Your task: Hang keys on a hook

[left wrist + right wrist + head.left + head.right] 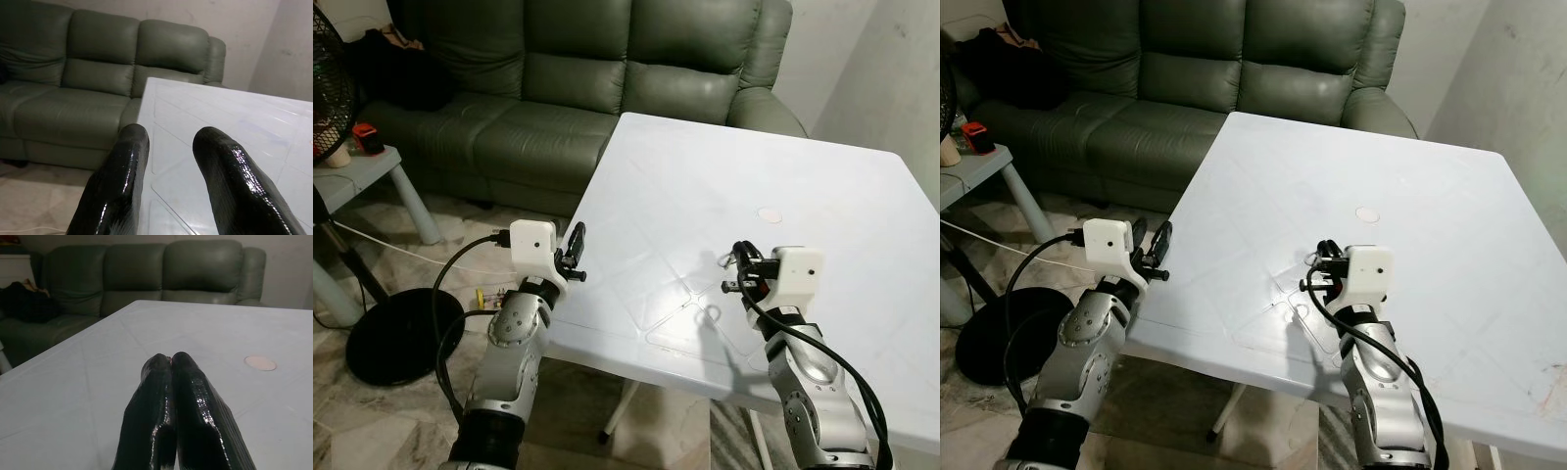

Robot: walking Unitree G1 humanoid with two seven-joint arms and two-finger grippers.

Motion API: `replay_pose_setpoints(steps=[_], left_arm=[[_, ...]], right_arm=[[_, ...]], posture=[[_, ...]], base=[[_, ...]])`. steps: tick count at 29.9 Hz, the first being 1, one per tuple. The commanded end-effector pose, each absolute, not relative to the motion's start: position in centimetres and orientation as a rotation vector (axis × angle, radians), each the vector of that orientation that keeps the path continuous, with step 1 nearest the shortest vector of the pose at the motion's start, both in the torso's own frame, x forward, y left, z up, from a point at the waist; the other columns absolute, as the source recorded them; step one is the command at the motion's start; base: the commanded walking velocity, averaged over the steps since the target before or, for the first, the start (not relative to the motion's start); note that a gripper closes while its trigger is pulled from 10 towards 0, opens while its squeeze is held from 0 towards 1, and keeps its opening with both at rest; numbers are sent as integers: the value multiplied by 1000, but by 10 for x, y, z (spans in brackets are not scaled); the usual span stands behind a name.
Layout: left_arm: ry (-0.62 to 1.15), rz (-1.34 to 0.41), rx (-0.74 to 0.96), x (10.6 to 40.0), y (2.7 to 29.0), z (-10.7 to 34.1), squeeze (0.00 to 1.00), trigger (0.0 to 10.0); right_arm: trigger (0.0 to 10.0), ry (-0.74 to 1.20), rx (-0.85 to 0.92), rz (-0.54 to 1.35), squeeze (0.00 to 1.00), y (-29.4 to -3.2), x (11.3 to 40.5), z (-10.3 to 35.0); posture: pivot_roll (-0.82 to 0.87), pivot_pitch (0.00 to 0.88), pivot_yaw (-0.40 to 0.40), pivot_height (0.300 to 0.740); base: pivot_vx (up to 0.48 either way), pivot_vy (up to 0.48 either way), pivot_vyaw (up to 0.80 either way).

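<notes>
The right gripper (170, 363) has its two black fingers (193, 396) pressed together along their length, tips touching, with only a small bit of something visible between them in the wrist view. From the head views a thin metal ring or loop seems to sit at that gripper — possibly the keys (736, 257) — but it is too small to tell for sure. This gripper hovers low over the near part of the white table (822, 196), and its shadow falls on the surface just beside it.

The left gripper (168, 142) has its fingers (120, 181) spread apart with a clear gap, holding nothing — it sits at the table's near left edge, pointing across the surface toward the sofa (568, 88).

A small round pale mark (260, 363) lies on the table ahead of the right gripper. The dark green sofa stands just behind the table's far edge. To the left, a fan (328, 98) rises from a black round base (396, 338) on the floor beside a small pale side table (367, 171).
</notes>
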State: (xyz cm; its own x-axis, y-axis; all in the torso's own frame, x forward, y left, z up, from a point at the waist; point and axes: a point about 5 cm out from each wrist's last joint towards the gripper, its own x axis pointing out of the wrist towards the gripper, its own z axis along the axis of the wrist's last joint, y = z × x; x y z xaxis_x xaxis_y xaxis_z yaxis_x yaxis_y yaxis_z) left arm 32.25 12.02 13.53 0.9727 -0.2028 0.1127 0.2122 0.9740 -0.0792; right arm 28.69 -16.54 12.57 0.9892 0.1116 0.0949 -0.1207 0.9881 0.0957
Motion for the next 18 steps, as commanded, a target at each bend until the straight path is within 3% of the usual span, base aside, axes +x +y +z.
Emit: replay_pose_setpoints(steps=[1,7,12,13,14,15,18], left_arm=[[-95,-207,-90,324,121,135,0,10000],[-105,-226,-100,318,129,125,0,10000],[-89,-235,-147,314,134,118,0,10000],[-91,-232,-153,314,136,118,0,10000],[-94,-230,-155,314,137,118,0,10000],[-88,-225,-156,314,138,118,0,10000],[-83,-217,-164,314,141,118,0,10000]], right_arm=[[0,-105,95,116,0,-172,286,123],[0,-203,137,139,0,-182,275,117],[0,-170,116,104,0,-192,268,105],[2353,-166,112,93,0,-194,267,104],[2353,-168,111,88,0,-194,267,103],[10000,-155,122,79,0,-195,266,100],[10000,-149,139,61,0,-196,264,99]], posture=[[85,0,-48,740],[69,0,-38,740],[65,0,-34,740],[63,0,-32,740],[63,0,-32,740],[63,0,-32,740],[59,0,-24,740]], base=[[0,0,0],[0,0,0],[0,0,0],[0,0,0],[0,0,0],[0,0,0],[0,0,0]])
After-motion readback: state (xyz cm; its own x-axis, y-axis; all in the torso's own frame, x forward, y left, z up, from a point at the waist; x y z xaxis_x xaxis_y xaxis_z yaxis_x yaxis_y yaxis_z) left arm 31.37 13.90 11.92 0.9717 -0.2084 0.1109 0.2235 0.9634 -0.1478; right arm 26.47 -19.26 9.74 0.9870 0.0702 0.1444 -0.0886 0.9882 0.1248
